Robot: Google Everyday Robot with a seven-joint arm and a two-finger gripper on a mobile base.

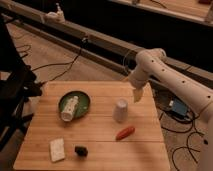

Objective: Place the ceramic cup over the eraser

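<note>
Hovering over the far right corner of the tabletop [100, 136], the gripper [138, 95] has its jaws spread and empty; the ceramic cup [120, 110] stands near it, well apart from the eraser [81, 150].

Dim indoor scene with a warm, orange cast. The wooden counter [102, 137] is the best-lit area and glows amber under light that seems to come from above. The floor and the background behind it sink into deep shadow. The white robot arm [165, 70] is the brightest thing. Its end effector [138, 95] hangs pale over the counter's far right edge, near the pale ceramic cup [120, 110].
</note>
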